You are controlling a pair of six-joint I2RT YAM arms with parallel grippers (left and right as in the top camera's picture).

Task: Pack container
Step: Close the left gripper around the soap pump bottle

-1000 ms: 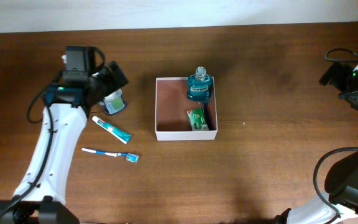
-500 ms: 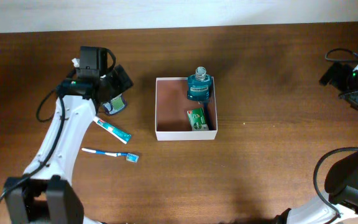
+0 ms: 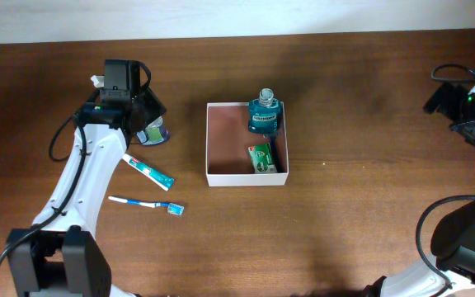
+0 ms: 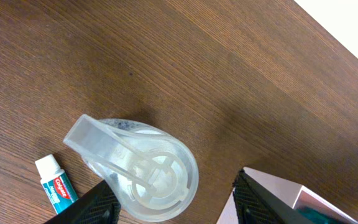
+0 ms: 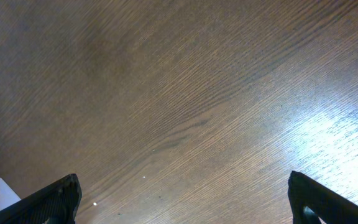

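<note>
The container (image 3: pixel 225 142) is a square white-walled box with a pinkish-brown inside at the table's middle. It holds a teal mouthwash bottle (image 3: pixel 263 113) and a small green box (image 3: pixel 261 157). My left gripper (image 3: pixel 147 122) is open and hangs over a clear round plastic case (image 3: pixel 154 133) left of the container. In the left wrist view the case (image 4: pixel 145 171) lies between my open fingers (image 4: pixel 176 205), not gripped, and the container's white corner (image 4: pixel 291 186) shows at the right. My right gripper (image 3: pixel 462 111) is open and empty at the far right, over bare wood (image 5: pixel 185 199).
A toothpaste tube (image 3: pixel 148 172) lies in front of the clear case and also shows in the left wrist view (image 4: pixel 56 188). A blue and white toothbrush (image 3: pixel 147 203) lies nearer the front edge. The table is dark wood, with a pale wall behind it.
My left arm has come down a little and now sits over the clear case. The case has shifted slightly toward the back; the other items have not moved. The right arm is still.
</note>
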